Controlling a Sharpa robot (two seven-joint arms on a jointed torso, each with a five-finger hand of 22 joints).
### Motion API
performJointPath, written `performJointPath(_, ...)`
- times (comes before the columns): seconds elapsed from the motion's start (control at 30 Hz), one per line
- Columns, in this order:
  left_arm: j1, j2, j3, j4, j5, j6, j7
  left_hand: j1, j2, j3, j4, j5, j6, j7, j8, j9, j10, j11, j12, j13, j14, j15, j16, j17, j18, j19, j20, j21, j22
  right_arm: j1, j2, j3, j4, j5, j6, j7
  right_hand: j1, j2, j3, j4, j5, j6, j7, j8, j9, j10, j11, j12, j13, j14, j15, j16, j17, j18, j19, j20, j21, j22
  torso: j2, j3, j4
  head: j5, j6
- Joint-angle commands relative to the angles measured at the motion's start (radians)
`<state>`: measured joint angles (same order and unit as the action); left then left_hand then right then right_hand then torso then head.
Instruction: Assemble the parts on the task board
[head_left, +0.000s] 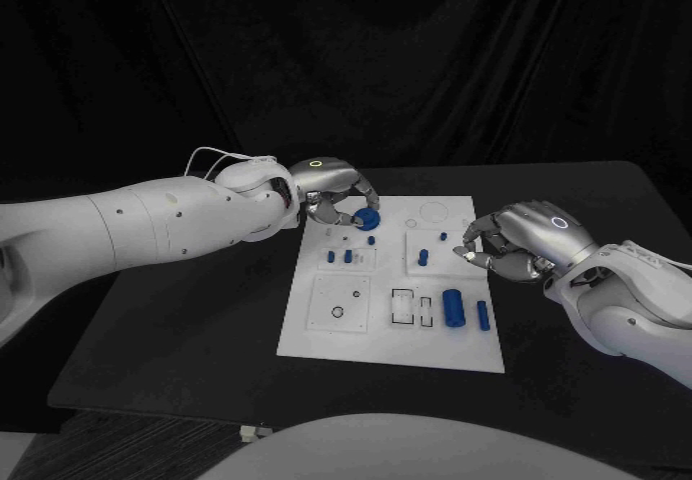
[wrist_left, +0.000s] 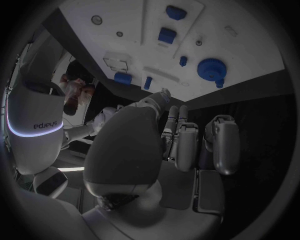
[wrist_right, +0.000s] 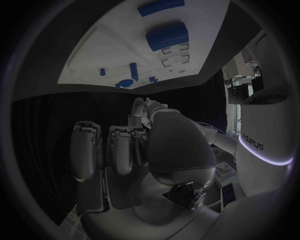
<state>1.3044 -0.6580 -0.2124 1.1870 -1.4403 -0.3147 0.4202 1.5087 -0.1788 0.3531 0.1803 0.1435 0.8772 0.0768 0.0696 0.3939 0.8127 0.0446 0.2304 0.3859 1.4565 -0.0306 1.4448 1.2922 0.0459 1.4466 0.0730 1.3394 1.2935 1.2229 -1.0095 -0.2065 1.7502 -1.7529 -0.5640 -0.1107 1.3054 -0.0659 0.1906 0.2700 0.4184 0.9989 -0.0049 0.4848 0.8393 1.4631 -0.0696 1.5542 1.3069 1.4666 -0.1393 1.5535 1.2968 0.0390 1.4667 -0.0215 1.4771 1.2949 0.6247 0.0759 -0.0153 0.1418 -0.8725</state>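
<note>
The white task board (head_left: 325, 335) lies mid-table, also seen in the left wrist view (wrist_left: 131, 20) and the right wrist view (wrist_right: 112, 50). A round blue disc (head_left: 366, 217) (wrist_left: 211, 68) (wrist_right: 125, 83) lies at the board's far end. My left hand (head_left: 335, 195) (wrist_left: 187, 140) hovers over that end, fingers arched and apart right beside the disc, with nothing in them. My right hand (head_left: 512, 240) (wrist_right: 125, 150) sits at the board's right edge, fingers curled in on something small. A large blue cylinder (head_left: 453, 307) (wrist_right: 167, 36) lies at the near right with a smaller blue one (head_left: 482, 316) beside it.
Small blue pegs (head_left: 339, 257) stand in the board's left middle block and another peg (head_left: 423, 258) in the right one. Outlined slots (head_left: 411, 307) and a square plate with a hole (head_left: 342, 300) occupy the near half. The black table (head_left: 173, 340) surrounds the board.
</note>
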Motion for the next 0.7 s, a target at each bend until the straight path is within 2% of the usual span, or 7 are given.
performJointPath(0.03,-0.013,0.012,0.001,-0.014,-0.189,-0.022,-0.073,-0.026,-0.004,-0.039,-0.008,-0.009,-0.009,-0.001,-0.005,-0.022,0.008,-0.010,-0.010,-0.021,0.057,-0.018,0.027,0.129,0.008,0.014,-0.009,0.014,0.205,0.002,-0.002,0.001,0.006,-0.002,-0.053,0.013,0.012,-0.003,0.041,-0.008,0.030,-0.002,-0.001,-0.031,0.003,0.108,0.000,0.017,0.264,0.093,0.003,-0.005,0.219,-0.011,0.049,0.000,-0.012,0.239,0.000,0.0001,-0.0001,-0.002,0.000)
performJointPath(0.2,-0.033,0.027,0.001,-0.027,-0.227,-0.022,-0.109,-0.029,-0.002,-0.054,-0.012,-0.006,-0.003,0.003,-0.004,-0.040,0.019,-0.003,-0.008,-0.040,0.059,-0.016,0.029,0.129,0.007,0.017,-0.009,0.015,0.205,0.003,0.003,0.001,0.004,-0.002,-0.043,0.009,0.011,-0.004,0.041,-0.008,0.031,-0.002,-0.001,-0.031,0.003,0.108,0.000,0.017,0.264,0.093,0.003,-0.006,0.217,-0.011,0.049,0.000,-0.012,0.239,0.002,-0.0004,0.0005,-0.009,0.000)
performJointPath(0.3,-0.041,0.034,0.001,-0.033,-0.236,-0.023,-0.122,-0.029,0.001,-0.058,-0.014,-0.004,0.002,0.003,-0.004,-0.047,0.026,-0.003,-0.005,-0.047,0.059,-0.016,0.027,0.126,0.007,0.018,-0.009,0.014,0.205,0.003,0.007,0.001,0.000,-0.002,-0.035,0.006,0.011,-0.004,0.041,-0.008,0.031,-0.002,-0.001,-0.031,0.003,0.108,0.000,0.017,0.264,0.093,0.003,-0.006,0.217,-0.011,0.049,0.000,-0.012,0.239,0.001,0.0011,0.0009,-0.010,0.000)
performJointPath(0.53,-0.050,0.052,0.001,-0.048,-0.242,-0.041,-0.117,-0.024,0.011,-0.059,-0.021,0.006,0.032,-0.008,0.000,-0.069,0.060,-0.004,0.007,-0.071,0.059,-0.016,0.029,0.126,0.007,0.019,-0.008,0.012,0.206,0.003,0.013,0.000,-0.015,-0.002,-0.030,0.004,0.011,-0.004,0.041,-0.008,0.032,-0.002,-0.001,-0.031,0.003,0.108,0.000,0.017,0.264,0.093,0.003,-0.006,0.215,-0.010,0.048,0.000,-0.014,0.238,-0.001,0.0017,0.0013,-0.007,0.000)
performJointPath(0.7,-0.054,0.065,0.001,-0.055,-0.243,-0.068,-0.099,-0.016,0.013,-0.050,-0.028,0.020,0.047,-0.019,-0.002,-0.085,0.079,-0.012,0.008,-0.091,0.061,-0.021,0.033,0.130,0.007,0.021,-0.012,0.011,0.206,0.002,0.015,0.000,-0.020,-0.002,-0.021,0.001,0.011,-0.005,0.041,-0.008,0.032,-0.002,-0.001,-0.032,0.003,0.108,0.000,0.017,0.264,0.093,0.003,-0.007,0.214,-0.011,0.048,0.000,-0.014,0.238,-0.001,0.0007,0.0011,-0.007,0.000)
